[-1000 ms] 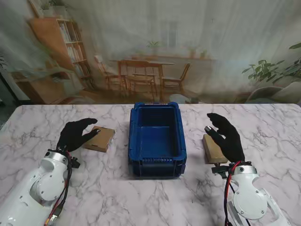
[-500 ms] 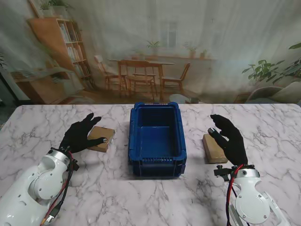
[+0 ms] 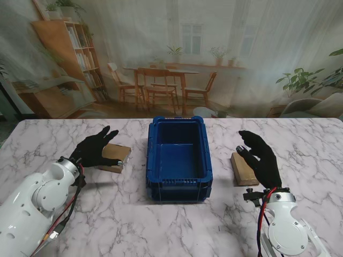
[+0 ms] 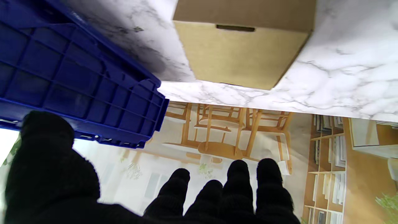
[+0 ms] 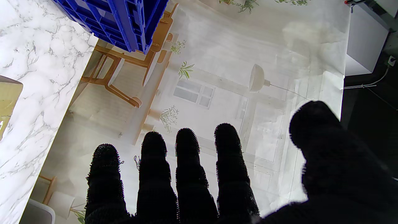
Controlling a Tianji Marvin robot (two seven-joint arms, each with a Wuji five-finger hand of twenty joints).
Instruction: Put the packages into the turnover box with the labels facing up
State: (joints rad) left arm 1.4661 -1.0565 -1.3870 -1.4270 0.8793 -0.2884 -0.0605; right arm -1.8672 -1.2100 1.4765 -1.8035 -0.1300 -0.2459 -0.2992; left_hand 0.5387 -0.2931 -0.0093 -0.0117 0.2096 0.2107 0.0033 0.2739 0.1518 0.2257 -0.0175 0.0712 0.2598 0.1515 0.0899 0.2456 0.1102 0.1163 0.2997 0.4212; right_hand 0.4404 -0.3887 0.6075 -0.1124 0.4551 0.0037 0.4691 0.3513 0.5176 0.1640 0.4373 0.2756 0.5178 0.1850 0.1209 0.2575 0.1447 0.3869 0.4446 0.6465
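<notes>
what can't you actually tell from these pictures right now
- Left package: stand view, the left hand covers part; no label shows in either view.
- Right package: the right hand overlaps it; the right wrist view's edge cuts it to a corner.
- Turnover box: wrist views show outer walls only.

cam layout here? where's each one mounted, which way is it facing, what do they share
Stand: above the shoulders, looking down at the table; both arms, left hand and right hand show.
Left wrist: looks along the left hand's fingers at a cardboard package.
Right wrist: looks along the right hand's fingers at the backdrop.
All three see the blue turnover box.
</notes>
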